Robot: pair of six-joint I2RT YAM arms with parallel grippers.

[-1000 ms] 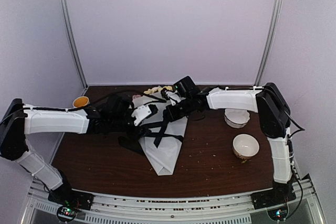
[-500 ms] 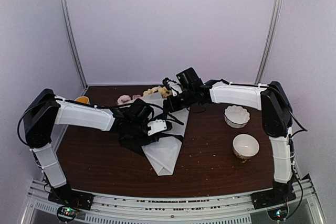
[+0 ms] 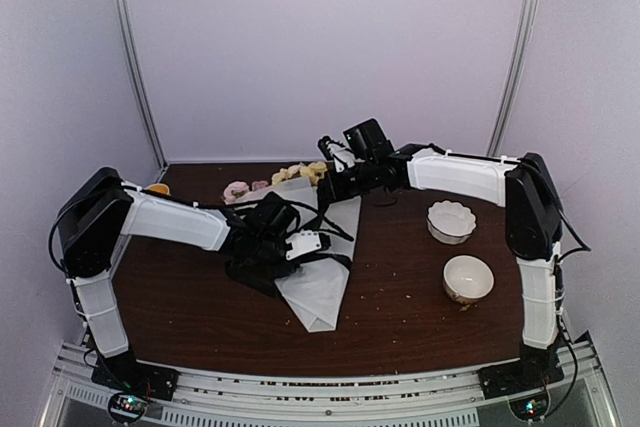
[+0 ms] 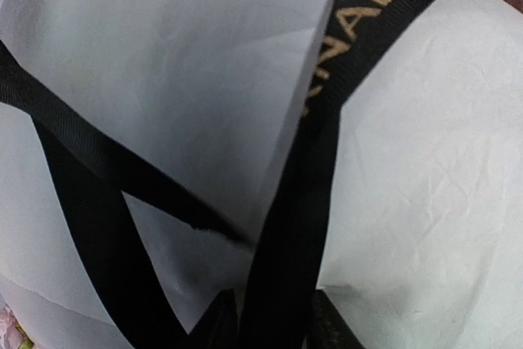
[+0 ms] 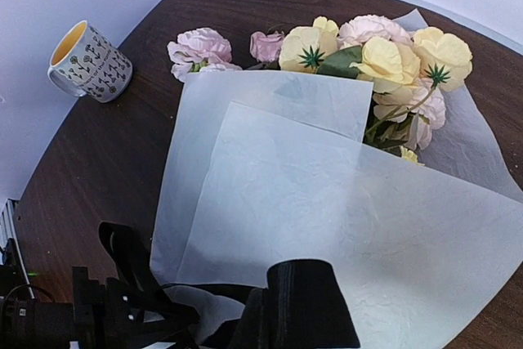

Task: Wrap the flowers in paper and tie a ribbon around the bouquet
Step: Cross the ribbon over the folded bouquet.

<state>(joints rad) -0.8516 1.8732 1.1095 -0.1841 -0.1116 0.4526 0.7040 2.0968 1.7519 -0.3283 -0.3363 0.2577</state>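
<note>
The bouquet (image 3: pixel 318 267) lies on the table as a pale paper (image 5: pixel 327 202) cone, its tip toward the arms. Yellow and pink flowers (image 5: pixel 384 59) spill from its wide far end. The black ribbon (image 3: pixel 322 237) crosses the cone in several strands. My left gripper (image 3: pixel 303 244) is low over the middle of the cone. In the left wrist view one ribbon (image 4: pixel 327 120) strand with gold lettering runs between its fingers (image 4: pixel 214 324), which press on both edges. My right gripper (image 3: pixel 335 187) is shut near the blooms, and a folded ribbon (image 5: pixel 315 300) end sticks out of it.
A patterned mug (image 5: pixel 90 61) with a yellow inside stands at the back left corner. Two white bowls (image 3: pixel 451 220) (image 3: pixel 468 278) sit on the right side. Loose ribbon is heaped beside the cone at the left (image 3: pixel 250 272). The left arm's wrist (image 5: pixel 73 316) is close to the right gripper.
My left arm swung right and forward over the cone and its jaws narrowed onto a ribbon strand. My right gripper drew back and right a little, still holding the ribbon end.
</note>
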